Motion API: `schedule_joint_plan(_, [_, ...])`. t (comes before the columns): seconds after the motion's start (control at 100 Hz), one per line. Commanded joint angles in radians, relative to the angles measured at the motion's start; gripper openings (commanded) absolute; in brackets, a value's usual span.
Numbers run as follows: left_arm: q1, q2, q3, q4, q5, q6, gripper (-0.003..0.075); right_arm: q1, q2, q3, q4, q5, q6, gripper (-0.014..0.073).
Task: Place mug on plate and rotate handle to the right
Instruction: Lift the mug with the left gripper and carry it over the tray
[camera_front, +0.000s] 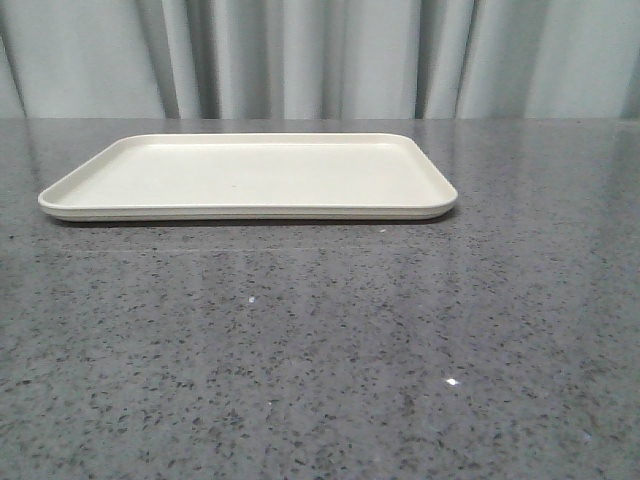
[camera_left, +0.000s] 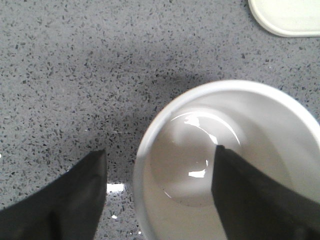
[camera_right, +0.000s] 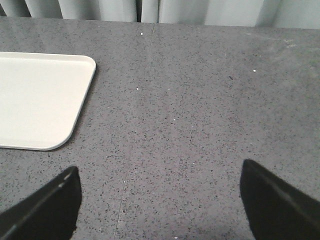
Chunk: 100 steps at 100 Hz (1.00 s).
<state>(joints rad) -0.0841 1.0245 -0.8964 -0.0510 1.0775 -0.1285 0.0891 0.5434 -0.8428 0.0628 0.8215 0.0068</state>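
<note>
— Where is your white ceramic mug (camera_left: 235, 165)?

— Between the left gripper (camera_left: 157, 192)'s spread black fingers (camera_left: 60, 200), one inside its rim, on the speckled grey table (camera_front: 320, 350).

— And the cream rectangular plate (camera_front: 250, 180)?

— Far centre, bare. Your right gripper (camera_right: 157, 200) hangs spread, holding nothing.
</note>
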Motion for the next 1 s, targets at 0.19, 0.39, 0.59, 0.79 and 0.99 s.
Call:
schedule_joint_plan(0.19, [0.0, -0.007, -0.032, -0.003, -0.039, 0.0, 0.0161, -0.005, 0.012, -0.032, 0.0, -0.089, -0.007, 0.0638])
schedule_joint_plan(0.39, [0.0, -0.007, -0.032, -0.003, -0.039, 0.0, -0.0019, -0.005, 0.012, -0.032, 0.0, -0.095, -0.007, 0.0638])
schedule_joint_plan(0.59, [0.0, -0.007, -0.053, -0.039, -0.038, 0.0, -0.002, -0.005, 0.012, -0.032, 0.0, -0.099, -0.007, 0.0638])
schedule_joint_plan(0.79, [0.0, -0.007, -0.168, -0.146, -0.054, -0.007, -0.002, -0.005, 0.012, -0.032, 0.0, -0.104, -0.007, 0.0638])
schedule_joint_plan(0.99, [0.0, 0.017, -0.289, -0.234, -0.113, -0.007, -0.002, -0.005, 0.012, -0.032, 0.0, -0.114, -0.007, 0.0638])
